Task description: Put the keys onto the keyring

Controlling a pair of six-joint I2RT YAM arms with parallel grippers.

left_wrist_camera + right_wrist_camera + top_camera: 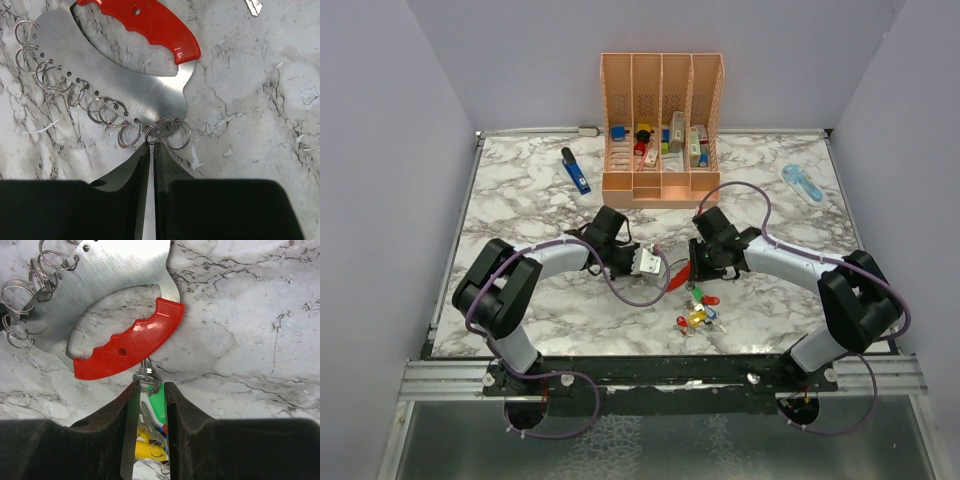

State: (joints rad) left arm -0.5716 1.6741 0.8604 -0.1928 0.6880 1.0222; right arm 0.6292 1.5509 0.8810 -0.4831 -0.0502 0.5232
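The keyring (670, 270) lies on the marble between both grippers. In the left wrist view its silver plate (125, 85) carries several small split rings along one edge, with the red side (150, 22) beyond it. My left gripper (151, 144) is nearly shut, its tips pinching a split ring (159, 131) at the plate's corner. My right gripper (150, 385) is closing on a green-headed key (159, 407), whose metal end pokes out just short of the keyring's red side (125, 347). Other keys (697, 318), red, yellow and blue, lie in a pile near the front edge.
A peach organiser (662, 125) with coloured blocky items stands at the back. A dark blue stick tool (575, 172) lies at back left. A pale blue flat tool (802, 183) lies at back right. A loose metal key blade (254, 6) lies beyond the keyring.
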